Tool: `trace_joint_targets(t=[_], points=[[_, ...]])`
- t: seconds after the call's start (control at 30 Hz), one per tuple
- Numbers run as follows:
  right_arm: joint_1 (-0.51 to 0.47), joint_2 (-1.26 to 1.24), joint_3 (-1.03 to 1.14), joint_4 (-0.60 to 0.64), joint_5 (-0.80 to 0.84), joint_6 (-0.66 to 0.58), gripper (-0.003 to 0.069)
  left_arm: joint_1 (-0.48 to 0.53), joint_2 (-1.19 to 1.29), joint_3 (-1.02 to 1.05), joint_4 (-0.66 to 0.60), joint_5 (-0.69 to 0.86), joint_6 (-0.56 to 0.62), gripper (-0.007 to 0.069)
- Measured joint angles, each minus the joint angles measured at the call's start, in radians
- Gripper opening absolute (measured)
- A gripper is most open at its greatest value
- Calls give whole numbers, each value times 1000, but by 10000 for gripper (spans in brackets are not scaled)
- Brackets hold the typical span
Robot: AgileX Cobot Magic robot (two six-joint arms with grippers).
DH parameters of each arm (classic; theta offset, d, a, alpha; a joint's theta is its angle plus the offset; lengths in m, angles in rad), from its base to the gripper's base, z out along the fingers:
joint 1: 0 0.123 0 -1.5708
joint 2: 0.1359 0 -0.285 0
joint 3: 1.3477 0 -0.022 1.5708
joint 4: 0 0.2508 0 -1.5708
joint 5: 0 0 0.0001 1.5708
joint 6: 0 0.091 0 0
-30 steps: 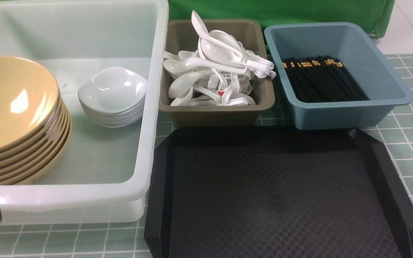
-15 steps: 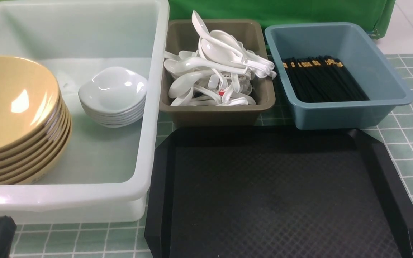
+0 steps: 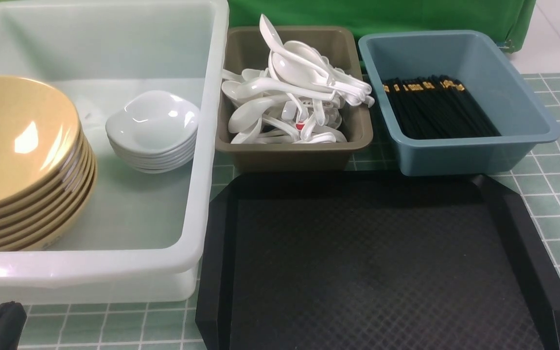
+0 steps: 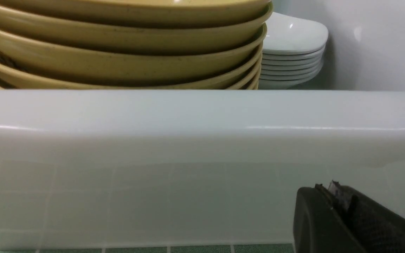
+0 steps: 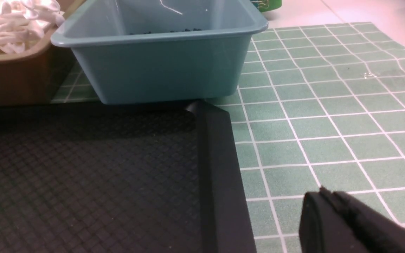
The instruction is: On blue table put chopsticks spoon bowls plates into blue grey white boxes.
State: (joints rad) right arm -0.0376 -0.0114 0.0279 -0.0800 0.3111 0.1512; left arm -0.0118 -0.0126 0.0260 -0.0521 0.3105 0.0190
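3 boxes (image 3: 294, 161), 2 stacks (bowls (image 3: 21, 141), plates (image 3: 152, 124)); L gripper (image 4: 339, 196) + R gripper (image 5: 329, 200) closed, empty.

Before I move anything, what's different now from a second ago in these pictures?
In the front view, the left gripper has come farther into the picture, shifting to the right and lower. No grip or release shows. The tan bowls, white plates, spoons and chopsticks stayed put.

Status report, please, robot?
Both grippers shut, empty. Black gold-banded chopsticks in blue plastic box; white ceramic-looking spoons in brownish-grey box. Nothing visibly blocking.
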Motion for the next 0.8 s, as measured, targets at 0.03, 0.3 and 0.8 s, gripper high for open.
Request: trace_joint_targets(t=[0.03, 0.3, 0.8], points=[[0, 0, 0, 0, 0, 0, 47, 0, 0, 0, 0, 0, 0, -12], [-1, 0, -1, 0, 0, 0, 48, 0, 0, 0, 0, 0, 0, -12], [-1, 0, -1, 0, 0, 0, 57, 0, 0, 0, 0, 0, 0, -12]])
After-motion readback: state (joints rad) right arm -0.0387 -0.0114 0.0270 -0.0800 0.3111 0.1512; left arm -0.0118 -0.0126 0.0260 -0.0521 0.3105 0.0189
